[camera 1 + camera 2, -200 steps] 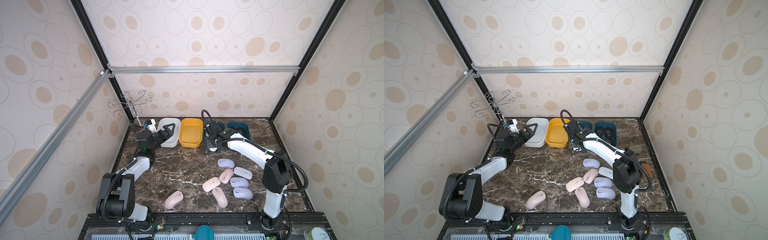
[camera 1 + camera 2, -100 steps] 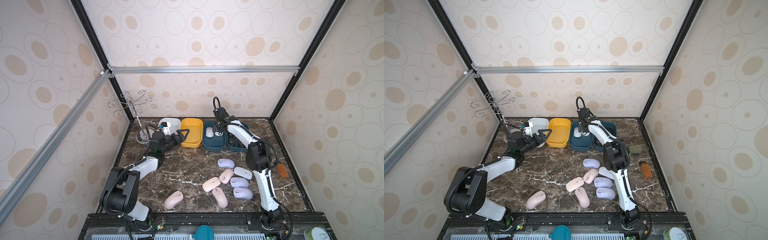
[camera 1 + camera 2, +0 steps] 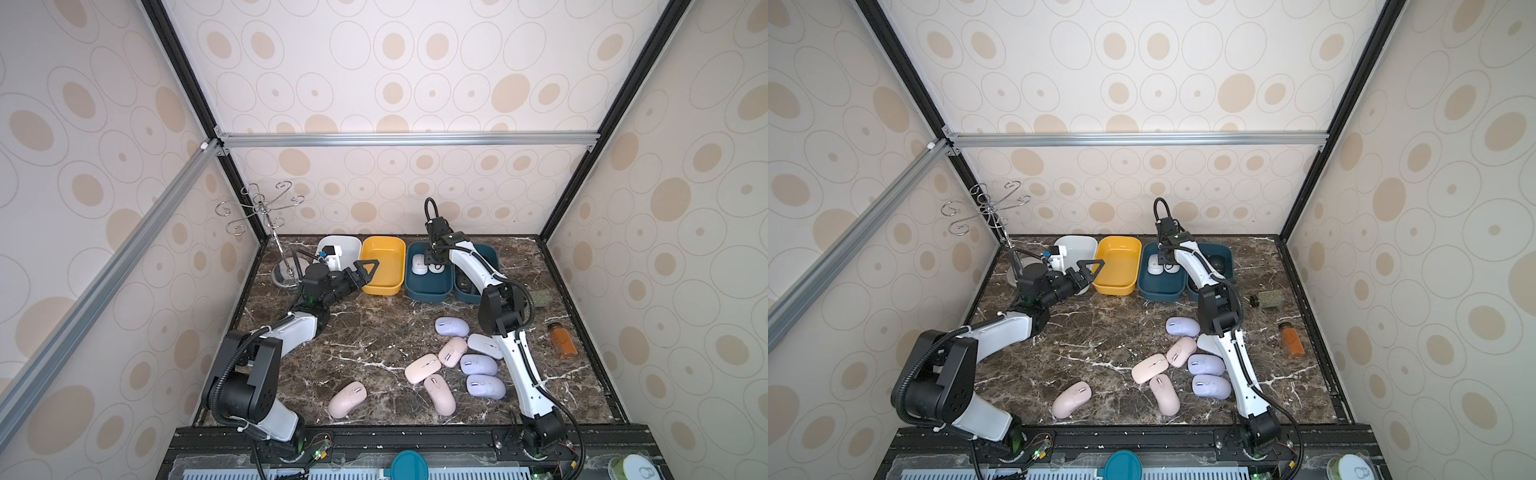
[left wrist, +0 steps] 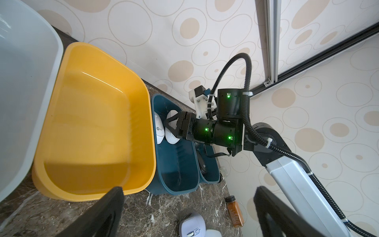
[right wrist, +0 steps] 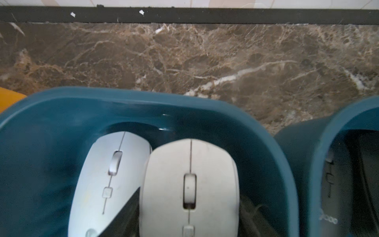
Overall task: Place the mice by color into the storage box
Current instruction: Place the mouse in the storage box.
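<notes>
Left wrist view is showing my right claw (image 4: 169,128) gripping a white mouse (image 4: 171,140) inside the teal bin (image 4: 178,184), half hiding it; my left claw (image 4: 188,196) is hanging open, empty, near that bin.

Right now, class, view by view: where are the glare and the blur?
Left wrist view: glare streak inside the yellow bin; left gripper dark, soft. Right wrist view: blue bin rim and white mouse smeared, marble table sharper. In both top views: even light, faint shadows.
</notes>
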Controlling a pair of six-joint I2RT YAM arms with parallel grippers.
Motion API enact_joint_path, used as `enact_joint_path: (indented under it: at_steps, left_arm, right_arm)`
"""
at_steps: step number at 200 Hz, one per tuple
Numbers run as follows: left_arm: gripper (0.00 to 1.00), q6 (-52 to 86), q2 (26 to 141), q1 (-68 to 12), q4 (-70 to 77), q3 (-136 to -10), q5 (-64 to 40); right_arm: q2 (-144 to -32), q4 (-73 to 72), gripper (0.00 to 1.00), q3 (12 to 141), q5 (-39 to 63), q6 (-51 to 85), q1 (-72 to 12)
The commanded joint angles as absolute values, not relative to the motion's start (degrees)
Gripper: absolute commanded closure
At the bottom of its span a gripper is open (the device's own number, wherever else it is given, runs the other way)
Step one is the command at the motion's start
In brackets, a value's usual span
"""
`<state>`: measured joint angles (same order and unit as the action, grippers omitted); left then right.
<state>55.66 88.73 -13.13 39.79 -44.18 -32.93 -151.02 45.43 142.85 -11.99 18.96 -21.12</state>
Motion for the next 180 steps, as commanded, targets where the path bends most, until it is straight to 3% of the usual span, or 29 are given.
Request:
enact_joint_path:
  at_steps: [1, 64, 110, 180]
  left_arm:
    - [0.0, 55.15, 89.26, -13.0, 40.87, -46.06, -33.38]
    - [0.0, 55.98, 89.65, -13.01, 41.81, -45.91, -34.0]
    - [0.0, 56.08, 89.96, -13.1, 42.07, -45.93, -34.11]
    - [0.0, 55.71, 89.83, -13.02, 41.81, -46.12, -34.14]
  right_arm:
    - [-152.13, 47.62, 0.44, 144.05, -12.32, 19.08, -20.66]
    - [-152.57, 47.45, 0.41, 143.13, -10.46, 19.26, -20.18]
    - [-152.16, 47.58, 0.31, 142.49, -10.9, 19.32, -20.06]
    - [-148.71, 47.06, 0.3, 144.14, -10.8, 17.54, -20.82]
